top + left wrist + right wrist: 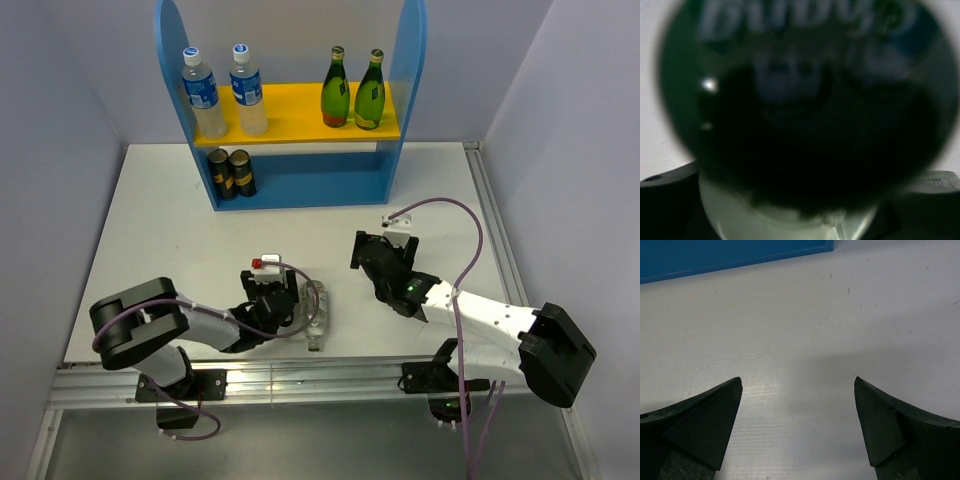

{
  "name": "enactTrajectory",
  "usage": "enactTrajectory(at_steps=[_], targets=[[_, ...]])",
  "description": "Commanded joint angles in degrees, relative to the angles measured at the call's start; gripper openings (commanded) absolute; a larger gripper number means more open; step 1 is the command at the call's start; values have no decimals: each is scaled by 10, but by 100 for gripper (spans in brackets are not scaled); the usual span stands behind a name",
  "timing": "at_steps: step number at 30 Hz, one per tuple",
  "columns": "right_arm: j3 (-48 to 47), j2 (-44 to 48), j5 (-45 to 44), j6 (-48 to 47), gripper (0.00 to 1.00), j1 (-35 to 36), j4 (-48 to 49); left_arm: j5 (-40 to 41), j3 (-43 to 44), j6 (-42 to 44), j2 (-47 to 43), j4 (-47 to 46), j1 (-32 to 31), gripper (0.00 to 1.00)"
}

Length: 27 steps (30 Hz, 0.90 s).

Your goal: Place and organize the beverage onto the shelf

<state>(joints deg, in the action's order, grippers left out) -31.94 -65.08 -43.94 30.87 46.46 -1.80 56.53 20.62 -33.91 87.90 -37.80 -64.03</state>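
By the worktop's (150, 220) near edge my left claw (302, 312) brackets 1 short clear bottle (318, 330); I cannot tell if it is clamped. My right claw (797, 387) gapes apart, holding nothing.

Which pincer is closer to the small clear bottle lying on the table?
Left. The left pincer is right at the short clear plastic bottle; the right pincer hangs open to its right, apart.

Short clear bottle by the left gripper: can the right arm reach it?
Probably yes. The right gripper has open jaws and only bare table lies between it and the short clear bottle, though the left gripper crowds its far side.
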Motion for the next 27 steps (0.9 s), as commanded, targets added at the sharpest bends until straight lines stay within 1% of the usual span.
enactTrajectory(at_steps=[1, 4, 6, 7, 8, 11, 14, 18, 21, 27], targets=[[-27, 2, -18, 7, 100, -3, 8, -12, 23, 42, 35, -78, 10, 76], [-27, 5, -17, 7, 100, -3, 9, -11, 35, 38, 49, -83, 13, 65], [-27, 4, -16, 7, 100, -3, 10, -13, 37, 40, 54, -85, 13, 54], [-28, 2, -15, 6, 100, -3, 10, -13, 42, 41, 58, -85, 13, 44], [-28, 2, -14, 6, 100, -3, 10, -13, 43, 42, 61, -81, 14, 25], [-29, 3, -13, 7, 100, -3, 10, -5, 55, 40, 68, -66, 13, 0], [-28, 5, -13, 6, 100, -3, 10, -11, 63, 63, 68, -77, 13, 0], [-26, 8, -12, 6, 100, -3, 10, -23, 97, 113, 68, -82, 15, 0], [-25, 11, -14, 6, 100, -4, 11, -46, 139, 154, 74, -95, 24, 0], [-29, 7, -14, 6, 100, -3, 11, -92, 220, 190, 102, -108, 53, 0]])
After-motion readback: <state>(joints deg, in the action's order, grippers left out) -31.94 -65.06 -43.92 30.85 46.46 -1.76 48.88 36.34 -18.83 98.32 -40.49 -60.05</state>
